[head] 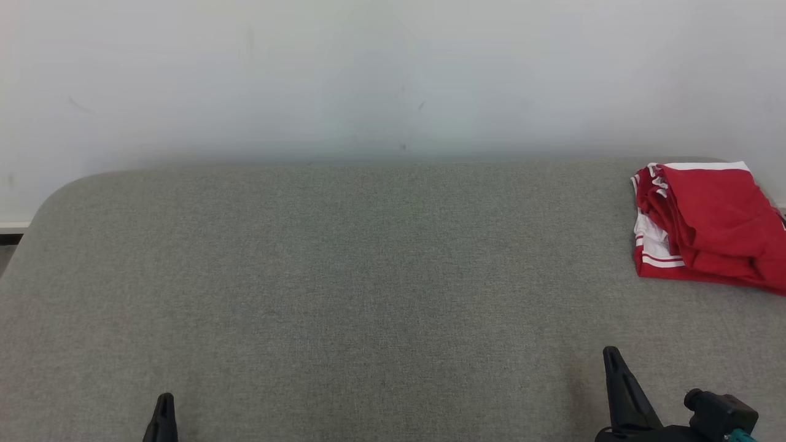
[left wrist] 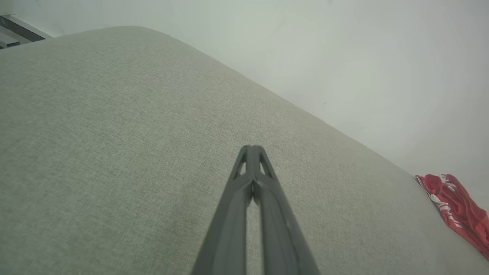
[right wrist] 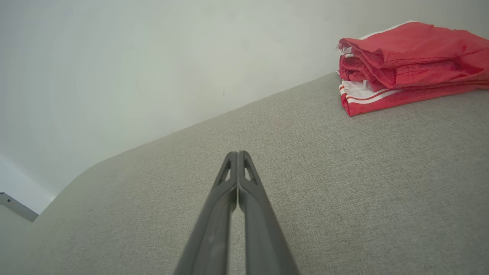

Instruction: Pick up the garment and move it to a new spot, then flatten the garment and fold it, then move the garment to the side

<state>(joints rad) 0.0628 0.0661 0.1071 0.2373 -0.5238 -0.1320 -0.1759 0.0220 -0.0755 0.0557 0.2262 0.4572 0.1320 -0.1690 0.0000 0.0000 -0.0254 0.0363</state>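
The garment is red with white stripes and lies folded in a loose stack at the far right of the grey fabric surface. It also appears as a red bundle at the right edge of the left wrist view and as a layered stack at the upper right of the right wrist view. My left gripper sits low at the front left, shut with nothing in it, fingertips together. My right gripper is at the front right, well short of the garment, shut and empty.
A pale wall rises directly behind the grey surface. The surface has a rounded far-left corner, with a strip of floor and baseboard beyond it. Open grey fabric stretches between both grippers and the garment.
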